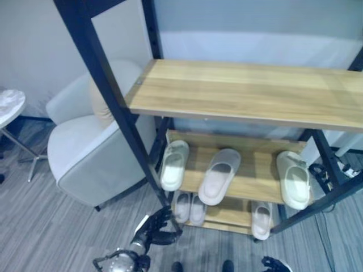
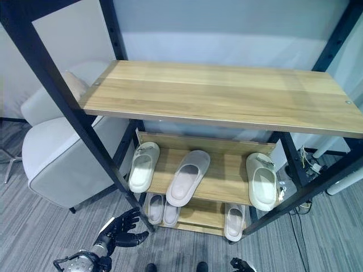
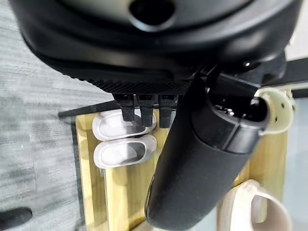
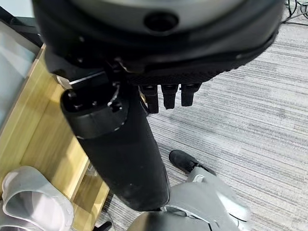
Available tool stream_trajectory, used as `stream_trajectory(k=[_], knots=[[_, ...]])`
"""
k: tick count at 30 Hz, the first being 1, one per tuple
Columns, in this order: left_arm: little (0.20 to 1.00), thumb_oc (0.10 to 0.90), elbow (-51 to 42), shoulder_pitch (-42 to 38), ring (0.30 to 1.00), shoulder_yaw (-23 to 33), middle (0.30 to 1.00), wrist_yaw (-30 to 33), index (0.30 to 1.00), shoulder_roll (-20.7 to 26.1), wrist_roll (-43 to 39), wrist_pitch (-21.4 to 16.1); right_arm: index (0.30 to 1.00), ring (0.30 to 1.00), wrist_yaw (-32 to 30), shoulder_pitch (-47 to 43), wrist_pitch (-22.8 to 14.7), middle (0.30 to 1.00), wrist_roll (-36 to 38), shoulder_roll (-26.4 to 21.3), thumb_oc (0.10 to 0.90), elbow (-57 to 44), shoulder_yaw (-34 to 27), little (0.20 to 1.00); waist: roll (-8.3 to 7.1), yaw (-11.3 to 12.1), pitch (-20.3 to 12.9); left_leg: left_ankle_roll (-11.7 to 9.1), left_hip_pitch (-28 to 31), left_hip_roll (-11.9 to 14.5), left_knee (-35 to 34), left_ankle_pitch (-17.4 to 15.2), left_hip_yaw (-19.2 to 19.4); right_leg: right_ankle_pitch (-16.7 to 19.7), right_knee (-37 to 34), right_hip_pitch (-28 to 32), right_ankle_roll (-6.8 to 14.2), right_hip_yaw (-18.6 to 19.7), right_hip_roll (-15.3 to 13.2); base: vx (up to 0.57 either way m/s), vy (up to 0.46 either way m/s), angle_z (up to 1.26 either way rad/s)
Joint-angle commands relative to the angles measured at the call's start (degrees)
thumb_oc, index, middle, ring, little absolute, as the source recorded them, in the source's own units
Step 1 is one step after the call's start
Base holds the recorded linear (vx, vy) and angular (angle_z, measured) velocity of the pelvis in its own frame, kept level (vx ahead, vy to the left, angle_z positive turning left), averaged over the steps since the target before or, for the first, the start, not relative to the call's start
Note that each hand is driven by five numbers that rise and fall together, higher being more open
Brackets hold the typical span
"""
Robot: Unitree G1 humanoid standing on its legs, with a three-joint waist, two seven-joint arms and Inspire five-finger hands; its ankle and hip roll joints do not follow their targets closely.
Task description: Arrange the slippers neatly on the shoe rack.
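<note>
A black-framed shoe rack (image 2: 51, 79) with three wooden shelves stands on grey striped carpet (image 2: 39, 226). The top shelf (image 2: 221, 93) is bare wood.

On the middle shelf (image 2: 227, 181) lie three slippers. A cream slipper (image 2: 143, 166) sits at the left end, its toe toward the far side. Just right of it, a pale grey slipper (image 2: 188, 176) lies at a slant, its heel end jutting past the shelf's near edge. At the right end, well apart from those two, lies another cream slipper (image 2: 262, 181), roughly straight.

On the bottom shelf (image 2: 201, 218), a pair of grey slippers (image 2: 160, 209) sits side by side at the left, touching or nearly so. A single pale slipper (image 2: 233, 221) lies toward the right.

The left hand (image 2: 121, 230) hangs low in front of the rack's near left post, its fingers spread loosely and holding nothing — in its wrist view the fingers point toward the bottom-shelf pair. The right hand (image 2: 241, 264) shows as a dark tip at the near edge, right of centre; its wrist view shows relaxed fingers over the carpet, also holding nothing.

Left of the rack stands a light grey armchair (image 2: 62, 153) with a beige cushion (image 2: 74, 85) — beyond it, in the left eye view, is the edge of a round marble side table (image 1: 8, 105).
</note>
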Motion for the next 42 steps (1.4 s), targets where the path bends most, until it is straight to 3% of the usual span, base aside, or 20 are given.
stream_trajectory(k=[1,12,31,42], knots=[[0.900,0.800,-7.9,-4.0,0.900,1.1,0.900,-2.7,0.900,1.1,-5.6,-2.8,0.900,0.900,-0.1,-2.5,-1.0,0.900,-1.9,-2.8,0.800,-1.1,0.8,0.900,-1.05,0.3,0.8,-2.5,-3.6,0.2,1.9,-0.7,-4.2,-6.5,2.6,2.1,0.4,1.1,2.1,0.00,-0.019,0.04],[0.900,0.800,-12.2,-5.6,0.900,-2.3,0.900,-4.8,0.900,1.5,-7.9,-1.6,0.900,0.900,-0.2,-1.3,-0.6,0.900,-1.8,-2.5,0.800,0.0,0.6,0.900,-0.19,-0.9,0.3,-2.7,-1.8,0.5,0.3,-0.5,-3.6,-6.6,1.8,3.1,0.4,1.6,2.6,0.00,0.000,0.00],[0.900,0.800,-22.8,-7.6,0.900,-1.8,0.900,-4.4,0.900,1.2,-12.9,-2.3,0.900,0.900,-0.5,0.5,-0.9,0.900,-1.6,-1.2,0.800,0.3,0.7,0.900,-0.33,-2.2,-0.6,-2.6,0.7,0.6,-0.6,-1.8,-2.2,-6.8,0.9,4.9,0.6,3.2,2.7,0.01,-0.002,-0.02],[0.900,0.800,-25.1,-15.8,0.900,0.9,0.900,4.4,0.900,1.1,1.0,-6.6,0.900,0.900,-1.1,0.9,-1.1,0.900,-1.1,0.3,0.800,0.3,1.1,0.900,-1.01,-3.0,-1.3,-2.5,1.1,0.4,-1.3,-1.9,-1.1,-5.7,0.5,4.6,1.2,3.6,2.2,0.01,0.006,-0.04]])
